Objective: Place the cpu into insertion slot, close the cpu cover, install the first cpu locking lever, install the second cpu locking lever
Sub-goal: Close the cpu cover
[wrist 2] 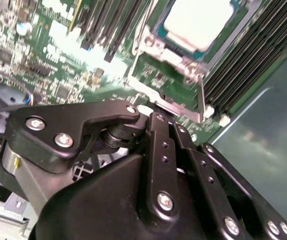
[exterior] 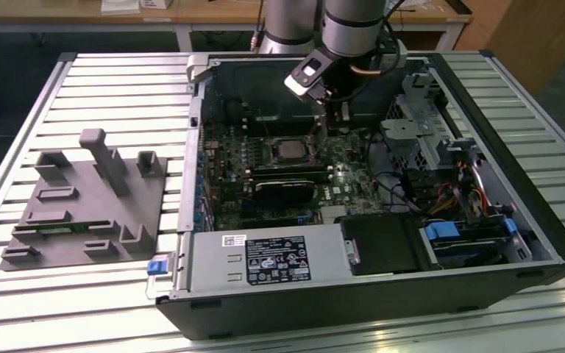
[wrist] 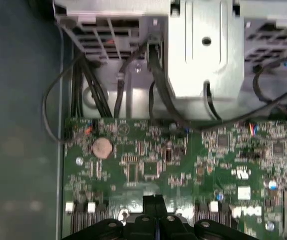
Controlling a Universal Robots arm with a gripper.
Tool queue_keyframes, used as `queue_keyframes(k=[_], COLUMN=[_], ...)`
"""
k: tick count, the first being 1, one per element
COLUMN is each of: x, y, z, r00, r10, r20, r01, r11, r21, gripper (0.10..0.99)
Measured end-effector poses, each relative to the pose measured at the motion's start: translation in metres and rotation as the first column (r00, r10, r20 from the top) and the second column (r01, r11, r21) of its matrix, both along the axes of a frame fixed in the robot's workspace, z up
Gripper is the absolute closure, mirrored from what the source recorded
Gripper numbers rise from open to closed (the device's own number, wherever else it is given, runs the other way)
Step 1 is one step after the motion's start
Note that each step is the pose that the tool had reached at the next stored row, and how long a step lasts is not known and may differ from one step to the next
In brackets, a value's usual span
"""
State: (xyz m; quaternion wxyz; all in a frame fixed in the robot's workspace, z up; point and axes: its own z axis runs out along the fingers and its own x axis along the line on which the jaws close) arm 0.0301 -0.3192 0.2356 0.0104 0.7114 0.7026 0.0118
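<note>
The cpu [wrist 2: 196, 22] lies pale and flat in the insertion slot [exterior: 288, 149] on the green board inside the open case. The silvery cpu cover [wrist 2: 151, 44] frames it; whether it is pressed fully flat I cannot tell. A thin metal lever [wrist 2: 201, 97] runs along one side of the socket. My gripper [exterior: 338, 118] hangs above the board, just to the exterior view's right of the socket and behind it. Its black fingers [wrist: 151, 205] stand together, shut with nothing between them. The gripper [wrist 2: 153, 119] sits close to the socket corner.
A silvery labelled power-supply box [exterior: 274, 259] fills the case front. A long black card [exterior: 282, 193] lies below the socket. Drive cage [exterior: 415, 140] and cables [exterior: 459, 198] crowd the right. A grey fixture [exterior: 86, 198] stands on the slatted table [exterior: 115, 88].
</note>
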Motion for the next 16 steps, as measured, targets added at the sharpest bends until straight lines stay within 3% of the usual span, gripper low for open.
queue_keyframes(k=[3, 11, 16], x=[-0.0071, -0.0072, -0.0119], y=[0.0000, 0.0000, 0.0000], z=[0.0000, 0.0000, -0.0001], r00=[1.0000, 1.0000, 1.0000], r10=[0.000, 0.000, 0.000], r20=[0.0017, 0.0016, 0.0045], r01=[0.000, 0.000, 0.000], r11=[1.0000, 1.0000, 1.0000], r21=[0.001, 0.001, 0.001], gripper=[0.980, 0.980, 0.980])
